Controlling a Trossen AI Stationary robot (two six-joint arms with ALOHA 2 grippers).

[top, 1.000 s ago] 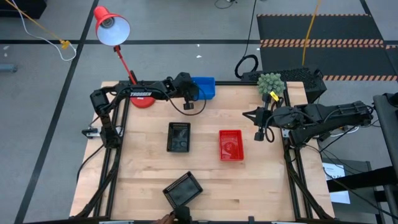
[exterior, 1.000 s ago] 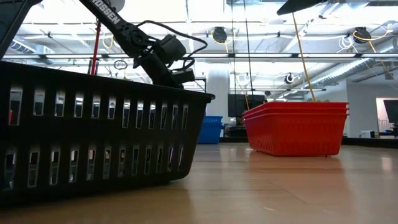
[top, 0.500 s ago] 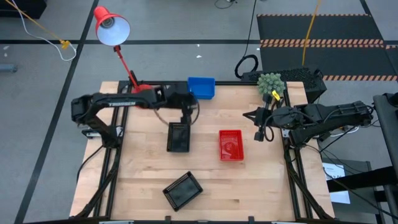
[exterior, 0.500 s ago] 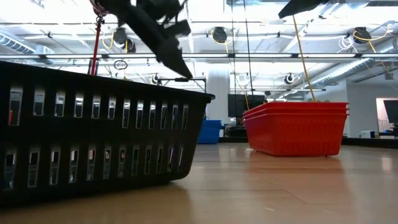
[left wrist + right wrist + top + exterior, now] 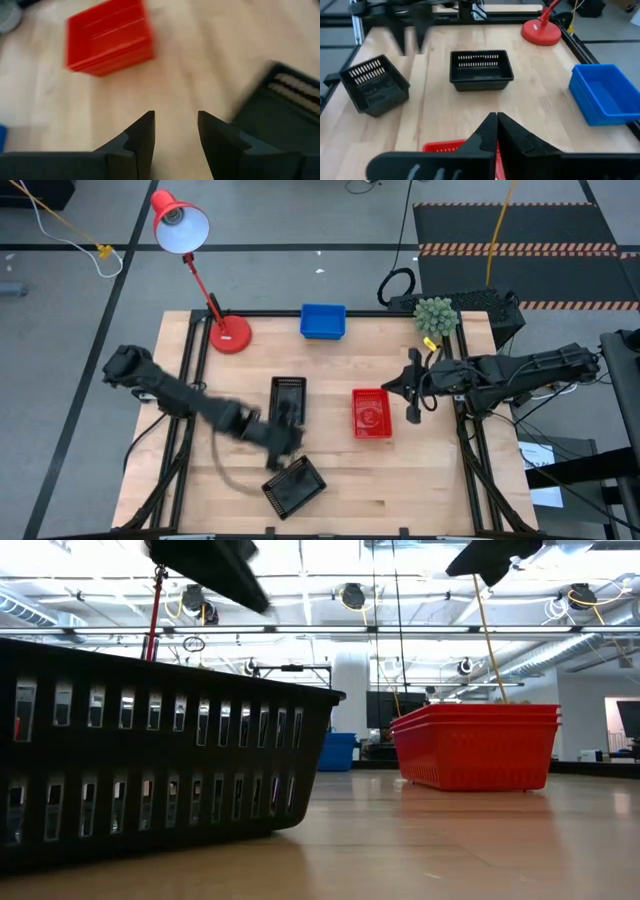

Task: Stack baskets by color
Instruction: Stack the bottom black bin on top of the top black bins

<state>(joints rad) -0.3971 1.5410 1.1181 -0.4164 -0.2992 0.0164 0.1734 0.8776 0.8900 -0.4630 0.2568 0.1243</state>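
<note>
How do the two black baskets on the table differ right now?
The middle black basket lies square to the table edges; the front black basket sits turned at an angle. The left gripper, fingers open, is over the gap between them, holding nothing. Both are black, slotted, and look alike in size.

The left arm [image 5: 215, 417] is smeared by blur. In the low view, the near black basket [image 5: 150, 750] is cut off at the frame's left edge.
</note>
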